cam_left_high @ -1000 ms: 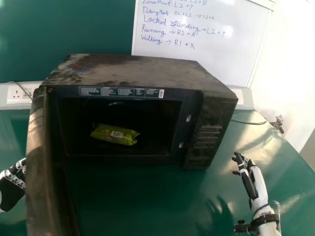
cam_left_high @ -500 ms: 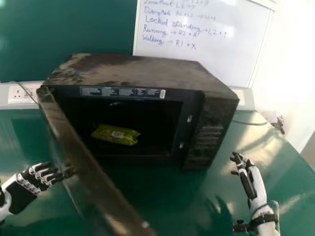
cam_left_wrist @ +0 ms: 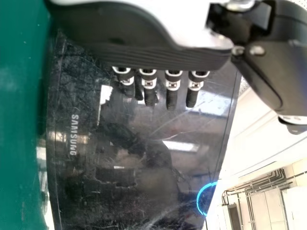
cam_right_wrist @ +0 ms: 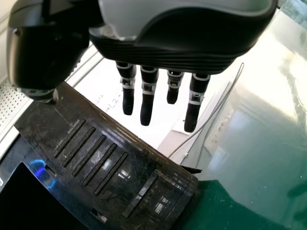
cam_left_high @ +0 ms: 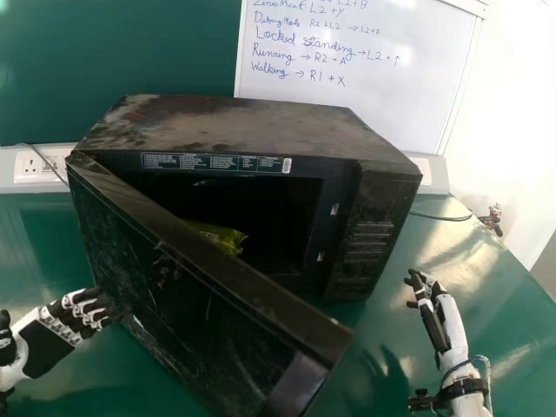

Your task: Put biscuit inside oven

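Crosswise, the biscuit [cam_left_high: 228,237] lies in the oven [cam_left_high: 234,123], left of centre, long axis dipping slightly rightward. The left hand [cam_left_high: 45,344], lower left, and right hand [cam_left_high: 450,326], lower right, have straight, slightly spread fingers.

Oven door [cam_left_high: 204,326] swung loads further in, now hiding part of the biscuit packet [cam_left_high: 228,239]. Left hand [cam_left_high: 43,343] came inward too.
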Action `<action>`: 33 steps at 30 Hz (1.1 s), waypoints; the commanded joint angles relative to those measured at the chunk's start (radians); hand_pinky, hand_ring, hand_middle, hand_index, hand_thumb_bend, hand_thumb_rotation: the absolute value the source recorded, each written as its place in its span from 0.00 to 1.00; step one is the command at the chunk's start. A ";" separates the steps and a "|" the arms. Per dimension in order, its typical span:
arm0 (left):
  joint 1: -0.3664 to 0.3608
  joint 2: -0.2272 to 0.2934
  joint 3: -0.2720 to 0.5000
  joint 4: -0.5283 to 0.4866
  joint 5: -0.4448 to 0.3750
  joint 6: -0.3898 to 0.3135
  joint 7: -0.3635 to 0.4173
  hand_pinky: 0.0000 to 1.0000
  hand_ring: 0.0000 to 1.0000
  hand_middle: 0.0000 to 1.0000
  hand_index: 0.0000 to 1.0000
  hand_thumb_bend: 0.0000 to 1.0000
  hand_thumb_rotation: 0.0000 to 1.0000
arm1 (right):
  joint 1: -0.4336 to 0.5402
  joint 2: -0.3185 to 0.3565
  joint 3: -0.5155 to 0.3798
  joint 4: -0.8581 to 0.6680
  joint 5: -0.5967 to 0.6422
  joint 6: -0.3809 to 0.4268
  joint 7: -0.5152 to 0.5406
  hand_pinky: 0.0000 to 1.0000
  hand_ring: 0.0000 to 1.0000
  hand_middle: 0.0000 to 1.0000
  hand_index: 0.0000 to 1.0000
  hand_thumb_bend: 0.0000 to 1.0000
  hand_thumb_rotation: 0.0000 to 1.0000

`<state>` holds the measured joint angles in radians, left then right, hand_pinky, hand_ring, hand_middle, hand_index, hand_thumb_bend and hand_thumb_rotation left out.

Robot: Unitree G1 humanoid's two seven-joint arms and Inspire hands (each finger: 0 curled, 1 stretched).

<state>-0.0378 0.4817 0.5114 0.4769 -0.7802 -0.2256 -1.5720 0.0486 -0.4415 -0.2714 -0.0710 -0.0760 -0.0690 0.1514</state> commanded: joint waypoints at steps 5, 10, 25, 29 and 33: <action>-0.013 -0.008 -0.004 0.008 0.005 0.011 -0.001 0.21 0.34 0.42 0.40 1.00 0.40 | -0.001 0.006 -0.007 -0.021 0.008 0.009 -0.005 0.75 0.81 0.84 0.88 0.77 0.62; -0.018 -0.009 -0.007 0.005 0.010 0.016 0.007 0.20 0.34 0.42 0.40 1.00 0.39 | -0.001 0.007 -0.009 -0.025 0.006 0.010 -0.005 0.73 0.81 0.85 0.88 0.76 0.61; -0.084 -0.046 -0.067 0.017 0.104 -0.076 0.075 0.23 0.40 0.49 0.50 1.00 0.40 | 0.005 0.013 -0.008 -0.041 -0.003 0.028 -0.015 0.74 0.81 0.85 0.88 0.75 0.60; -0.092 -0.051 -0.094 -0.008 0.116 -0.079 0.088 0.23 0.40 0.49 0.50 1.00 0.39 | 0.004 0.014 -0.006 -0.041 -0.005 0.028 -0.015 0.73 0.81 0.85 0.88 0.75 0.61; -0.099 -0.060 -0.123 -0.032 0.117 -0.068 0.094 0.24 0.41 0.51 0.53 1.00 0.38 | 0.005 0.018 -0.004 -0.050 -0.005 0.040 -0.015 0.74 0.82 0.85 0.88 0.75 0.61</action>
<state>-0.1283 0.4299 0.4054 0.4654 -0.6692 -0.3006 -1.4830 0.0515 -0.4302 -0.2740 -0.1069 -0.0819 -0.0414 0.1461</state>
